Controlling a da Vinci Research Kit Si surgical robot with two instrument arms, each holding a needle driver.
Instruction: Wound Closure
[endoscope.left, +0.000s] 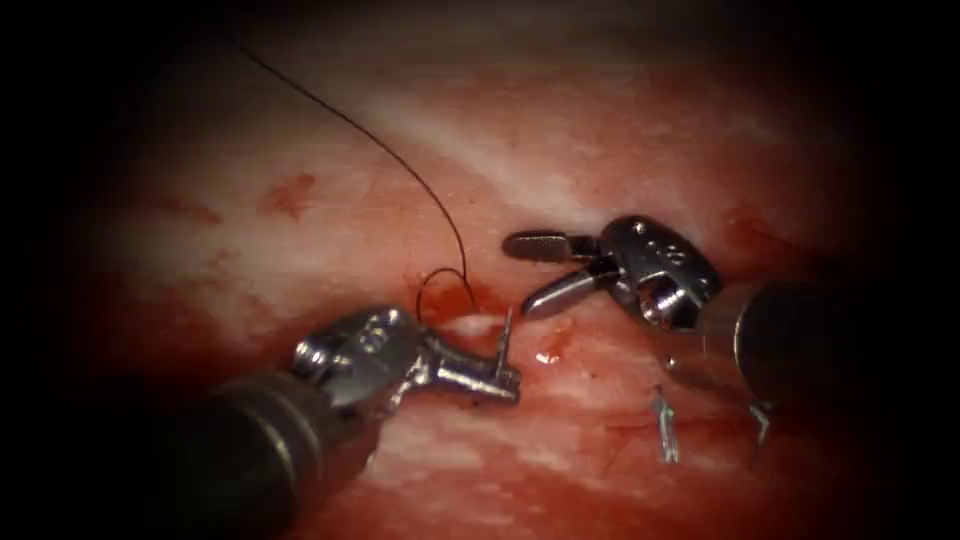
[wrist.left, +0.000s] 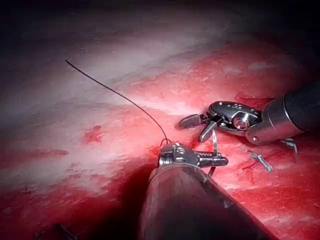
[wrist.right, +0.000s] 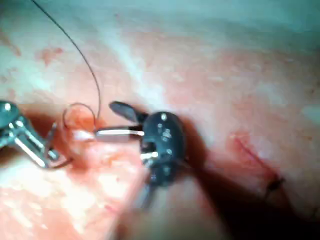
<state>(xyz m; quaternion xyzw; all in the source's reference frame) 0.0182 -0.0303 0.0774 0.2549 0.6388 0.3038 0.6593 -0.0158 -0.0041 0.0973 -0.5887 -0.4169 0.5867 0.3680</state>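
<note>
- The left tool (endoscope.left: 478, 378) comes in from the near left, its jaws clamped together on the needle (endoscope.left: 506, 340).
- The needle stands nearly upright from those jaws, its long axis running near to far; the visible end points up and slightly to the right. Its lower part sits at the tissue (endoscope.left: 300, 240), and whether it is buried there cannot be told.
- How far along its curve the needle is gripped cannot be made out.
- The right tool (endoscope.left: 535, 270) reaches in from the right, its jaws spread apart in a clear V and pointing left, holding nothing.
- Its nearer jaw tip lies just beside the needle's upper end without touching it.
- The thread (endoscope.left: 400, 160) runs from the far left down to a small loop just left of the needle.
- Short cut ends of thread (endoscope.left: 664, 430) lie on the tissue at the near right.
</note>
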